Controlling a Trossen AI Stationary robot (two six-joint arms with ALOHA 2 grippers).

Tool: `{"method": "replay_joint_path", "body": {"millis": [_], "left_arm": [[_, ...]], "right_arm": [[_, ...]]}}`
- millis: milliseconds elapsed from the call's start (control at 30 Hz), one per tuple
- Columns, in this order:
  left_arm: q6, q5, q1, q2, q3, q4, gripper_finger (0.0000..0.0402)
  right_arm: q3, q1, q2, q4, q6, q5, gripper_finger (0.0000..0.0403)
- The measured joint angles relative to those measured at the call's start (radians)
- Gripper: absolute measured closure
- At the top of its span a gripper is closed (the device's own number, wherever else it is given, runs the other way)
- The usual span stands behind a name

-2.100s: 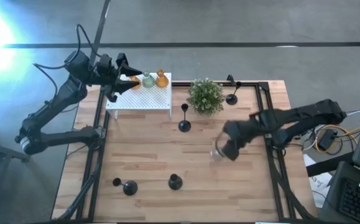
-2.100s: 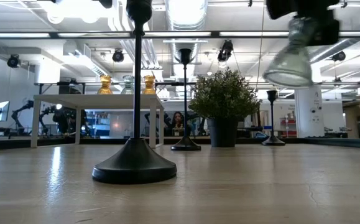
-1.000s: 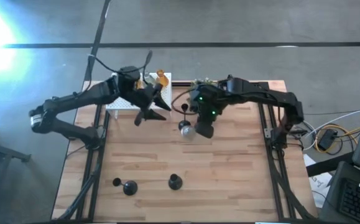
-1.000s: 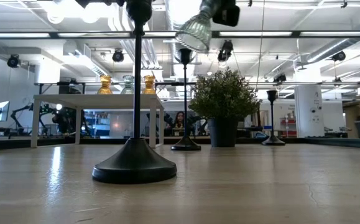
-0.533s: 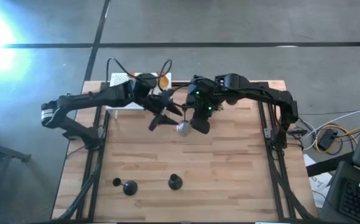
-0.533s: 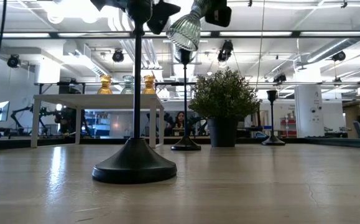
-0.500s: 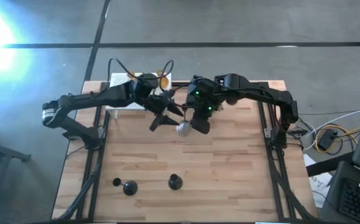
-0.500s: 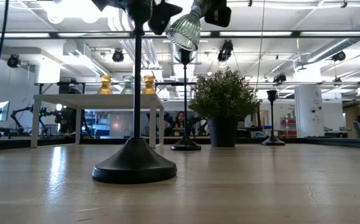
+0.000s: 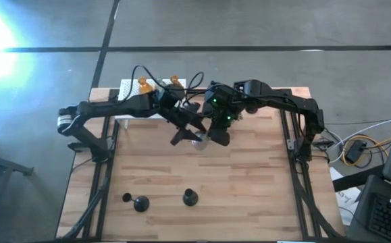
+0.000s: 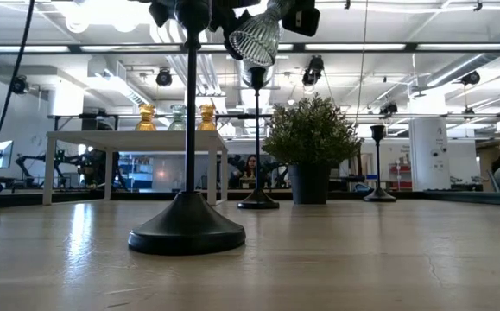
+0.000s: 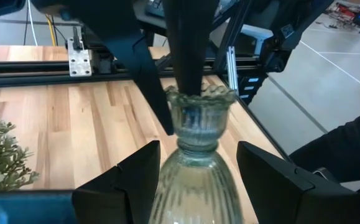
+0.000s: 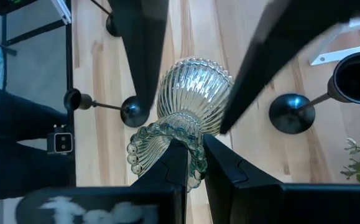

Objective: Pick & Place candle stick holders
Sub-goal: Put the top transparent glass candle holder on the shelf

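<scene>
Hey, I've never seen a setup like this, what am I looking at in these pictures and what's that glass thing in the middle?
Two dark robot arms work at a wooden table. One picture looks straight down, one sits at table height, and two come from cameras on the wrists. The right gripper pinches the rim of a clear ribbed glass candle holder held in the air. The left gripper is open, its fingers on either side of the glass body. On the table stand black candlesticks, a potted plant, and a white stand carrying amber holders.
</scene>
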Motion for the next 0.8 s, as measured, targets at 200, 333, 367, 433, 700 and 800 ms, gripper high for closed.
{"method": "replay_joint_path", "body": {"millis": [200, 333, 367, 433, 700, 800], "left_arm": [[0.01, 0.0, 0.0, 0.03, 0.019, 0.023, 0.0184], [0.0, 0.007, -0.001, 0.048, 0.037, 0.022, 0.0184], [-0.006, 0.012, -0.001, 0.05, 0.039, 0.025, 0.0184], [-0.022, 0.033, -0.001, 0.051, 0.039, 0.028, 0.0184], [-0.045, 0.065, -0.005, 0.053, 0.033, 0.028, 0.0184], [-0.048, 0.073, -0.006, 0.059, 0.029, 0.022, 0.0184]], "right_arm": [[0.0, 0.0, 0.0, 0.002, -0.005, -0.022, 0.0382], [0.0, 0.0, -0.002, 0.001, -0.019, -0.025, 0.0383], [0.0, 0.0, -0.002, 0.003, -0.021, -0.025, 0.0383], [0.0, 0.0, -0.002, 0.01, -0.023, -0.025, 0.0383], [0.0, 0.0, 0.002, 0.042, -0.037, -0.026, 0.0383], [0.0, 0.0, 0.002, 0.059, -0.035, -0.033, 0.0383]]}}
